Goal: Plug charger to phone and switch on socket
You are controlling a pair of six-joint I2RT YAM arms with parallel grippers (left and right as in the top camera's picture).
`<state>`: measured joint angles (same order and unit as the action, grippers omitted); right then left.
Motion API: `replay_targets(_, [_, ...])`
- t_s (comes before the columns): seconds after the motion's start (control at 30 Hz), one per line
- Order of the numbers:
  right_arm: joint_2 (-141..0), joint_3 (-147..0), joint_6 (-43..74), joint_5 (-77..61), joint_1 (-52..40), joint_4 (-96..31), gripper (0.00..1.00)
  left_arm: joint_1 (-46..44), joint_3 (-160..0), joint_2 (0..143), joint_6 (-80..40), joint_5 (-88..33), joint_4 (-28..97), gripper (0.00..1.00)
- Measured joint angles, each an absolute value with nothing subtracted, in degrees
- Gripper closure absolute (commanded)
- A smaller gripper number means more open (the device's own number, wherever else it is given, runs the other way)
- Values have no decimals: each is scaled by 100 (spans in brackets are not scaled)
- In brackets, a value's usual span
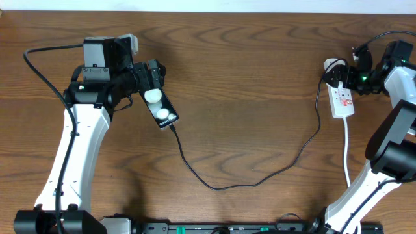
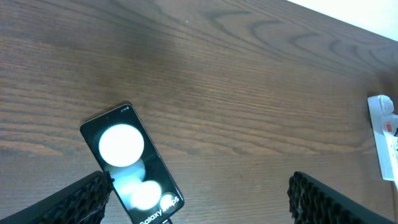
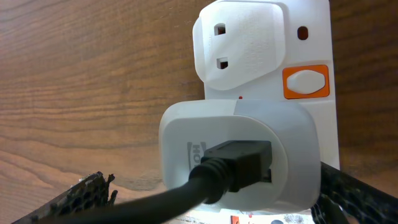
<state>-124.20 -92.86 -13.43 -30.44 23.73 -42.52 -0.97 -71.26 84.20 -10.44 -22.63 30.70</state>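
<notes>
Since the charger (image 1: 214,186) already looks seated in the lower end of the phone (image 1: 160,108), I judge the step in hand to be switching on the socket (image 3: 316,53). The right gripper (image 3: 211,196) hangs directly over it, jaws wide apart and a white adapter between them, with one finger showing at each lower corner of the wrist view. Closest to the lens is the white adapter (image 3: 239,155) plugged into the strip, the black cable leaving its face. Just beyond it, at the strip's edge, sits the orange-framed switch (image 3: 305,82); I cannot tell whether it is on or off.

To do this well, one fingertip should land squarely on the rocker, clear of the adapter and the cable. The push should go straight down, because the strip looks light and could slide.

Farther off, the cable lies in a slack loop across to the phone, which rests face up. The left gripper (image 2: 199,193) is over the phone, also open and holding nothing.

The table (image 1: 247,65) is dark, smooth wood grain. Past its far edge only a pale band shows, too little to say anything about the room.
</notes>
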Motion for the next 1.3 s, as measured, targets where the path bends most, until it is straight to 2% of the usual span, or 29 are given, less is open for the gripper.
replay_targets(0.17, [-12422,-9349,-1347,-2995,2364,-4348,1,-97,-7126,8420,-1044,-2263,3087,8])
replay_targets(0.47, [-12477,-9690,-1216,-2536,2421,-5166,1,-97,-7126,8420,-1044,-2263,3100,8])
replay_targets(1.3, [-12525,-9758,-1186,-3046,2453,-5113,1,-97,-7126,8420,-1044,-2263,3100,8])
